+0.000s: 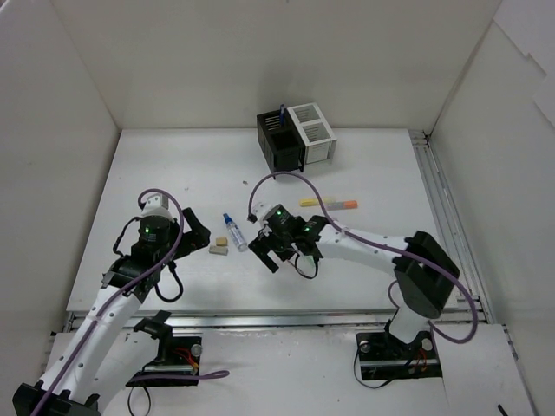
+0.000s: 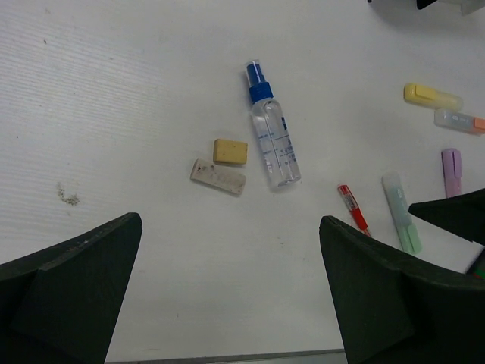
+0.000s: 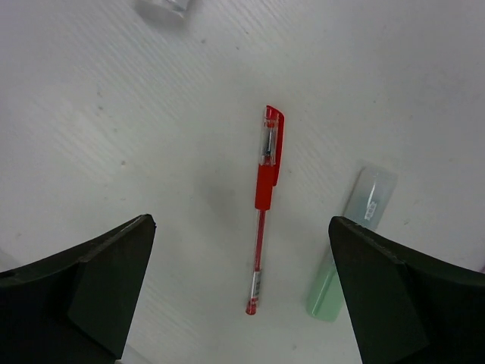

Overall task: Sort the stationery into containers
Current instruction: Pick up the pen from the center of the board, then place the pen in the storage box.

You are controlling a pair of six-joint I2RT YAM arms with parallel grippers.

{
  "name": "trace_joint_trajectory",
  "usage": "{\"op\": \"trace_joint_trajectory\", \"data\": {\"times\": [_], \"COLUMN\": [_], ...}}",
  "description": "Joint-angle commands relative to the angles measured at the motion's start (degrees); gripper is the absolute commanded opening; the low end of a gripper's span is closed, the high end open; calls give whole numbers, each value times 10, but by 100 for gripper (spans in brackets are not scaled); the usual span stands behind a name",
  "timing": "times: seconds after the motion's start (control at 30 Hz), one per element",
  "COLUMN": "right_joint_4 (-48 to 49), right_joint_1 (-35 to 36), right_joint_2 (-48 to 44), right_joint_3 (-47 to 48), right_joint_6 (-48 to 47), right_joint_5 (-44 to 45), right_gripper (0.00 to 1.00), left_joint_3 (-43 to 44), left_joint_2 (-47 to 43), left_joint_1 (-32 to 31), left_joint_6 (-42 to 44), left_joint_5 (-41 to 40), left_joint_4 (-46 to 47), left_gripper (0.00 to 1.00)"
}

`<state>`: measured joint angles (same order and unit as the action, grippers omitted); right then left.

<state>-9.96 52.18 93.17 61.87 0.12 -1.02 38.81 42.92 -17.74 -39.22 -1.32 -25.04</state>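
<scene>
My right gripper [image 1: 276, 250] is open and hovers over a red pen [image 3: 264, 205], which lies between its fingertips [image 3: 242, 292]. A green highlighter [image 3: 352, 243] lies just right of the pen. My left gripper [image 1: 196, 234] is open and empty [image 2: 231, 296], short of a yellow eraser [image 2: 229, 151], a grey eraser [image 2: 218, 176] and a blue-capped clear bottle [image 2: 273, 136]. Pink [image 2: 451, 171], yellow [image 2: 432, 95] and orange-tipped [image 2: 458, 120] highlighters lie further right. The joined black [image 1: 279, 143] and white mesh [image 1: 314, 134] containers stand at the back, with a blue pen [image 1: 283, 113] upright in the black one.
White walls enclose the table on the left, back and right. A metal rail [image 1: 438, 199] runs along the right side. The right arm's finger [image 2: 455, 216] reaches into the left wrist view beside the green highlighter [image 2: 401, 211].
</scene>
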Motion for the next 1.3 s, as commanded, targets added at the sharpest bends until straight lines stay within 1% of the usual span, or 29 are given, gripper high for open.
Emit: {"op": "trace_joint_trajectory", "data": {"times": [0.0, 0.1, 0.17, 0.2, 0.23, 0.27, 0.33, 0.4, 0.47, 0.5, 0.53, 0.67, 0.7, 0.77, 0.83, 0.87, 0.9, 0.93, 0.97, 1.0, 1.07, 1.1, 1.13, 1.2, 1.23, 1.27], "right_joint_4": [-2, -1, 1, 1, 1, 1, 3, 3, 2, 2, 3, 5, 6, 20, 74, 96, 179, 215, 256, 324, 367, 410, 430, 479, 491, 505], "right_joint_1": [4, 0, -2, -3, -3, -3, -3, -6, -9, -14, -16, -24, -29, -36, -60, -87, -101, -111, -137, -152, -181, -193, -197, -216, -219, -226], "right_joint_2": [43, 84, 105, 108, 116, 120, 126, 127, 127, 121, 117, 75, 50, 9, -15, -32, -38, -40, -36, -30, 2, 17, 32, 93, 113, 163], "right_joint_3": [40, 51, 52, 54, 53, 50, 48, 45, 47, 47, 48, 62, 67, 89, 105, 108, 108, 113, 115, 121, 163, 178, 218, 263, 317, 343], "right_joint_6": [29, 26, 29, 30, 33, 39, 42, 43, 41, 38, 37, 4, 5, -35, -44, -50, -55, -63, -74, -75, -82, -84, -86, -95, -103, -108], "right_joint_5": [59, 79, 73, 54, 47, 38, 30, 21, 15, -6, -10, -22, -19, -18, -18, -20, -17, -28, -32, -37, -67, -75, -93, -102, -99, -96], "right_gripper": [97, 93, 87, 82, 71, 52, 37, 19, 12, 2, 0, 0, 0, 0, 0, 0, 0, 0, 0, 0, 0, 0, 0, 0, 0, 0], "left_joint_3": [14, 14, 16, 18, 18, 21, 21, 22, 22, 22, 24, 27, 28, 28, 28, 28, 28, 29, 29, 35, 43, 50, 56, 64, 66, 68], "left_joint_2": [-5, -13, -15, -13, -13, -13, -11, -6, -2, 0, 1, 9, 9, 9, 9, 11, 13, 18, 21, 25, 39, 46, 55, 62, 69, 71], "left_joint_1": [-6, -6, -6, -6, -6, -6, -6, -6, -6, -6, -6, -6, -6, -6, -6, -6, -6, -6, -6, -6, -6, -6, -6, -6, -6, 0], "left_joint_6": [-11, -9, -8, -9, -9, -8, -7, -5, -3, -2, -1, 5, 8, 11, 14, 17, 20, 22, 25, 29, 35, 36, 42, 47, 49, 54], "left_joint_5": [-7, -18, -29, -32, -37, -40, -43, -45, -45, -44, -44, -45, -46, -45, -44, -43, -45, -45, -43, -43, -40, -40, -39, -34, -32, -31], "left_joint_4": [-4, -14, -23, -25, -30, -33, -32, -29, -26, -23, -23, -19, -18, -9, -2, 5, 10, 14, 21, 24, 26, 25, 26, 35, 40, 47], "left_gripper": [100, 100, 100, 100, 100, 100, 100, 100, 100, 100, 100, 100, 100, 100, 100, 100, 100, 100, 100, 100, 100, 100, 100, 100, 100, 100]}}
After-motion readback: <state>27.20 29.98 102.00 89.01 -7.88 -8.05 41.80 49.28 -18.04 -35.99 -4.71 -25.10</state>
